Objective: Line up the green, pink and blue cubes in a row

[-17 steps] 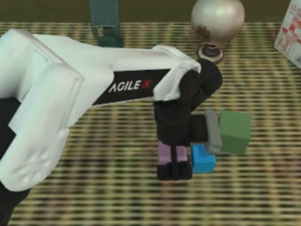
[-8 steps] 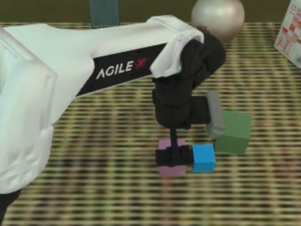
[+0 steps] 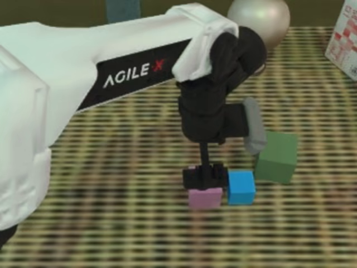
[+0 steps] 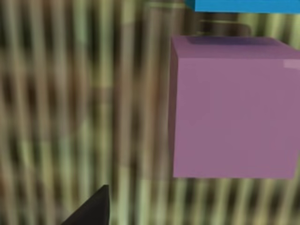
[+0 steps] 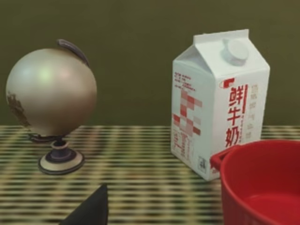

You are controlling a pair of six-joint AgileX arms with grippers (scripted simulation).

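Three cubes lie near each other on the woven mat in the top view. The pink cube rests at the left, the smaller blue cube sits close beside it, and the larger green cube stands to the right and slightly farther back. My left gripper hovers open just above the pink cube's far edge, holding nothing. In the left wrist view the pink cube lies free on the mat, with the blue cube beyond it and one dark fingertip apart from both. My right arm is out of the top view; its fingertip shows over bare mat.
A silver globe on a stand is at the back, partly behind my left arm. A milk carton is at the back right and a teal vessel at the back left. A red pot sits close to my right gripper.
My left gripper has let go of the pink cube and risen off it, and the arm has drawn back. The pink cube stays on the mat beside the blue one.
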